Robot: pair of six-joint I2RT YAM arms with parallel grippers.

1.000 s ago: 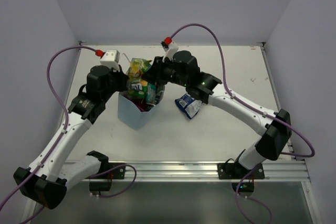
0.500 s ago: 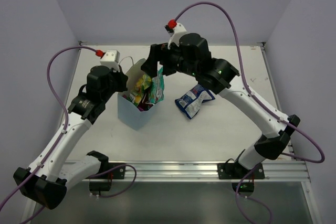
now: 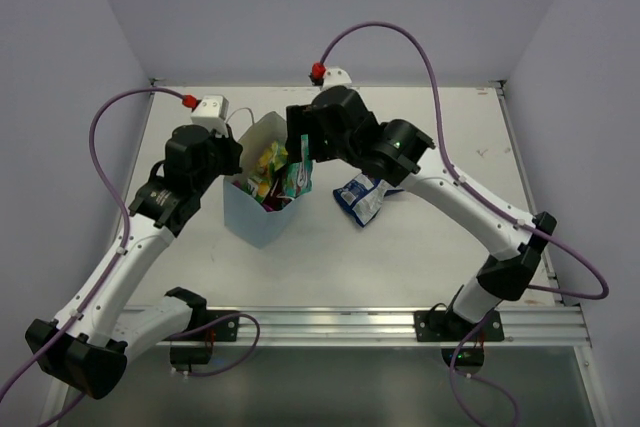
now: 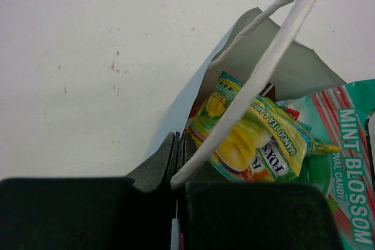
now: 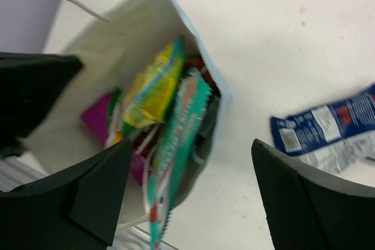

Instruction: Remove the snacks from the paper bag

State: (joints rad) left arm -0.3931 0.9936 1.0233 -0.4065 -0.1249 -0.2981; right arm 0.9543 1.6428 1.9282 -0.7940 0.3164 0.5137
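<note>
The light-blue paper bag (image 3: 256, 215) stands left of centre. My left gripper (image 3: 236, 161) is shut on its left wall (image 4: 188, 95), beside the white loop handle (image 4: 258, 65). Inside the bag are snacks: a yellow-green packet (image 4: 249, 139), a teal-green packet (image 4: 348, 162) poking over the rim, and a magenta one (image 5: 96, 118) lower down. My right gripper (image 5: 191, 142) hangs open just above the bag's mouth, with the teal-green packet (image 5: 183, 139) below its gap and nothing held. A blue-white packet (image 3: 362, 194) lies on the table to the right of the bag.
The white table (image 3: 450, 147) is walled by lilac panels at the back and both sides. A metal rail (image 3: 330, 325) with the arm bases runs along the near edge. Purple cables loop above both arms.
My right gripper has opened and moved to the right. The yellow-green packet, raised a second ago, sits lower in the bag. The left gripper has not moved.
</note>
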